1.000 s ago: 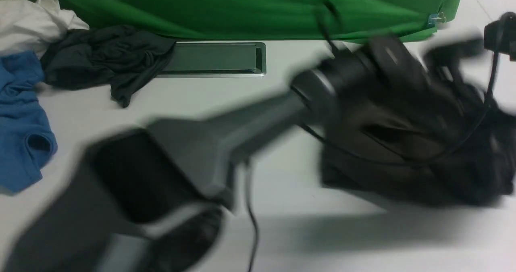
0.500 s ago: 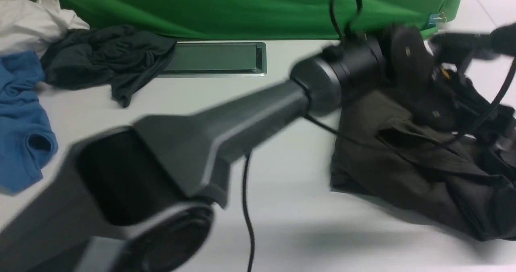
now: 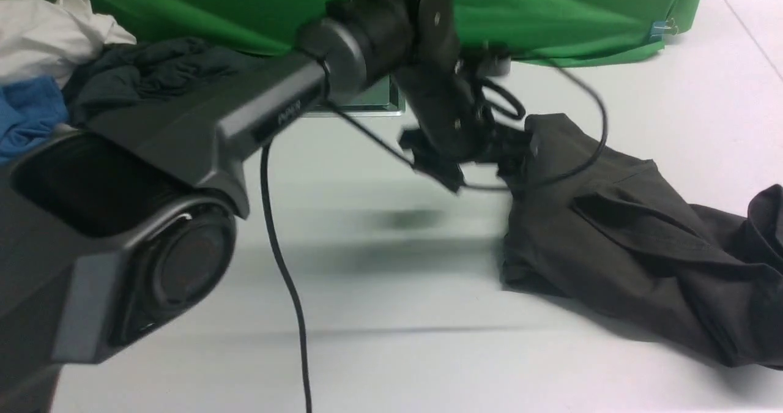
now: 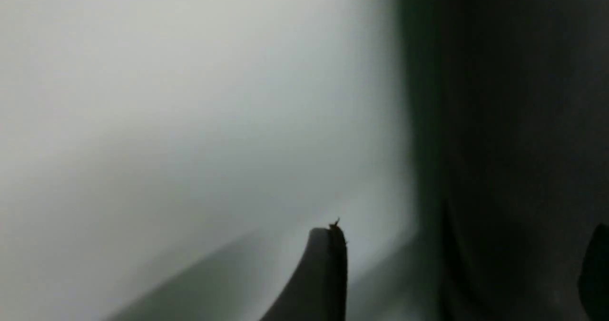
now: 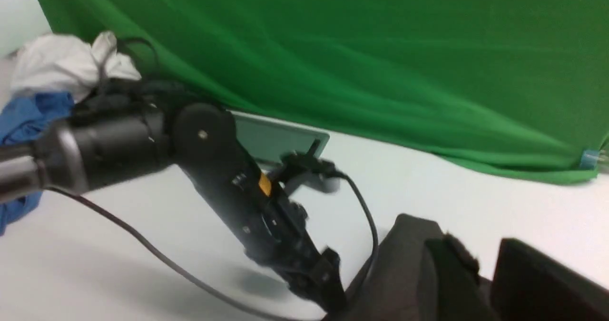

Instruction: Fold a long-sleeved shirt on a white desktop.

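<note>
Blur smears the left tool, its jaws seemingly apart at the edge of the long-sleeved shirt. The shirt lies crumpled on the right of the table, cut off by the frame. The right tool shows only dark blocks; I cannot tell its state. The left arm has swung leftward. Its lettering is unreadable.

The long-sleeved shirt is thin, matt dark knit; the desktop is smooth matt white; the backdrop is green cloth.

Partly off-frame long-sleeved shirt.
</note>
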Controlling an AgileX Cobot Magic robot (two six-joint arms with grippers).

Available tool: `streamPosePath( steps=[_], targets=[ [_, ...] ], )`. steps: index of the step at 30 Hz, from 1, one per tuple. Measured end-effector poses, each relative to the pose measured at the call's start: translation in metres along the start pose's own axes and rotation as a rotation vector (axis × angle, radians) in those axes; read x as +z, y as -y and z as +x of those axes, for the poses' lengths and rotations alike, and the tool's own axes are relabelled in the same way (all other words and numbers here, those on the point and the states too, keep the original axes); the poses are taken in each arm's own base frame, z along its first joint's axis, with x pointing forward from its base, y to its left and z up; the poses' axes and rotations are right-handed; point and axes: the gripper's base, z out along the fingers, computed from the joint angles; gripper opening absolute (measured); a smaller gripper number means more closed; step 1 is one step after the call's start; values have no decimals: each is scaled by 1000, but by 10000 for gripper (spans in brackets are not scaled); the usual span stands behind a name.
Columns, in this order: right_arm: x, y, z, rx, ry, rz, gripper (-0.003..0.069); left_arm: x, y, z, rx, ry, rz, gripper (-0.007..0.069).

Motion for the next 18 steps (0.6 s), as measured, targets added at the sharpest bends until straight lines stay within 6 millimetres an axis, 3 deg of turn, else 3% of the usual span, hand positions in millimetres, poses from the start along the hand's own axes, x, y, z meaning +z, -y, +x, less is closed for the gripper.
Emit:
streamPosePath(
  steps=[3,8,9,10,12,13,14,16,18],
  targets=[
    [4,0,1,-1,-15,0,153,23,1,4,-5,-16,117,693],
    [20,1,3,-20,-64,1,160,36,2,5,-10,-14,192,664],
    [26,2,4,-20,-85,1,165,37,1,5,-16,-16,197,608],
    [28,2,4,-19,-93,1,166,37,0,5,-17,-15,197,598],
    [41,3,7,-15,-137,2,173,39,-5,6,-31,-29,204,415],
    [41,3,7,-15,-137,2,173,39,-5,6,-36,-32,209,397],
    [49,4,9,-13,-161,3,179,38,-10,5,-57,-35,223,258],
    [57,4,11,-11,-187,3,188,35,-18,3,-85,-26,246,114],
    [67,5,13,-9,-217,4,203,28,-29,0,-120,-6,269,101]
  ],
)
